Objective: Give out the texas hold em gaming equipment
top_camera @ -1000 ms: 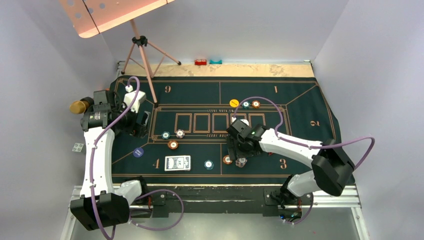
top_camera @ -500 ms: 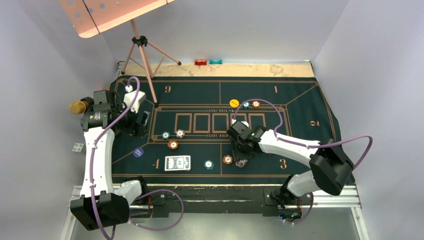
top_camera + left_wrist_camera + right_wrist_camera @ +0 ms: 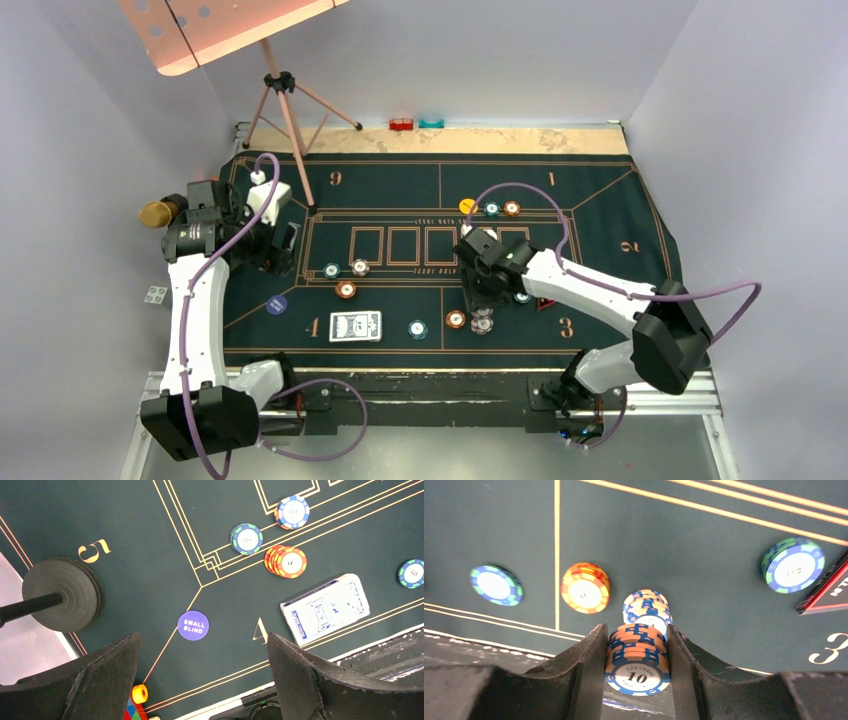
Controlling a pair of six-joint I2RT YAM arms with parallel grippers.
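In the right wrist view my right gripper [image 3: 638,652] is shut on a short stack of blue-striped poker chips [image 3: 638,672] marked 10. It holds them just above more chips of the same kind [image 3: 645,604] left on the green felt. An orange stack [image 3: 585,587] and teal chips [image 3: 793,564] lie on either side, and a red triangle marker [image 3: 824,591] shows at the right edge. From above, the right gripper [image 3: 482,292] hovers near seat 3. The card deck [image 3: 356,325] lies near the front. My left gripper [image 3: 203,645] hangs open above the blue small-blind disc [image 3: 193,625].
A tripod's black round foot [image 3: 62,594] rests on the mat's left part, its stand [image 3: 285,110] rising behind. Red [image 3: 401,125] and teal [image 3: 431,123] blocks sit at the back edge. More chips [image 3: 346,290] lie centre-left, and a yellow disc [image 3: 467,206] lies near seat 1.
The right gripper's jaws closed on part of the blue-striped chip stack and drew back a little from the front edge. The left arm has not moved.
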